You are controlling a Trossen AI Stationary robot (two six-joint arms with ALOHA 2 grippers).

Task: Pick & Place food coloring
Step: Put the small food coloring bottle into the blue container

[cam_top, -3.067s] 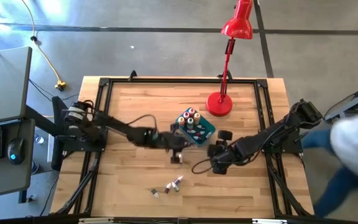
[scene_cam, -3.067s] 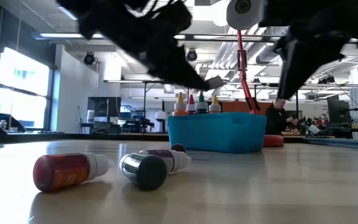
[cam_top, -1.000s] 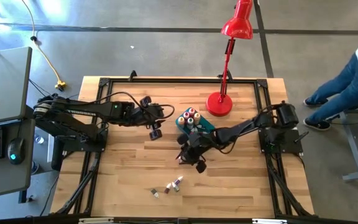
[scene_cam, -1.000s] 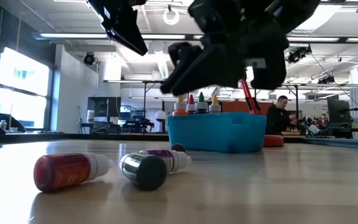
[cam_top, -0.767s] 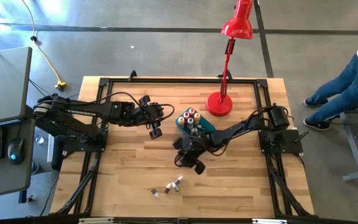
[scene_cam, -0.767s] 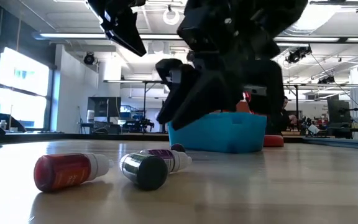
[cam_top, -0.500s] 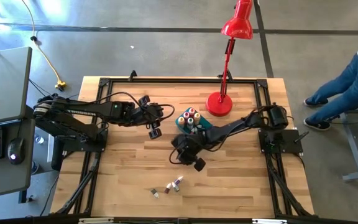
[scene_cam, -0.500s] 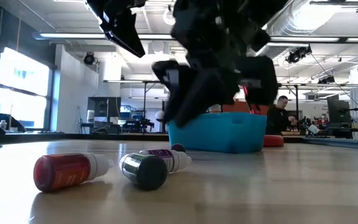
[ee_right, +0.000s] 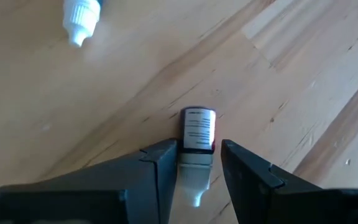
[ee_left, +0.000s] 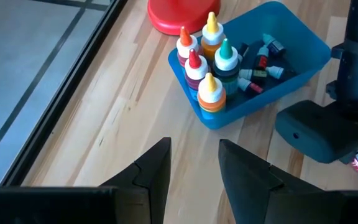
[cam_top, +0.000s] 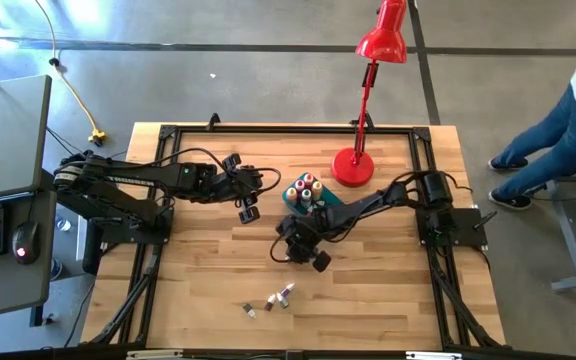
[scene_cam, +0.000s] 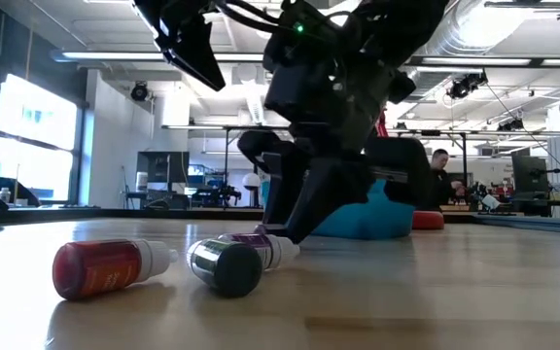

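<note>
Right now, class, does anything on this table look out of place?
Yes: several bottles lie on their sides on the table, away from the tub where others stand upright. The right gripper hangs over one.

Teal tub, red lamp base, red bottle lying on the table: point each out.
teal tub (ee_left: 303, 59), left wrist view, on its far wall.
red lamp base (cam_top: 353, 167), high view, on the round foot.
red bottle (scene_cam: 100, 268), low view, on its label.

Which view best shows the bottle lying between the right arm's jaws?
The right wrist view: the small bottle lies on the wood between the open jaws, its label readable as dark lines. The high view shows only the right gripper above that area. The low view cannot single it out. The left wrist view misses it.
</note>
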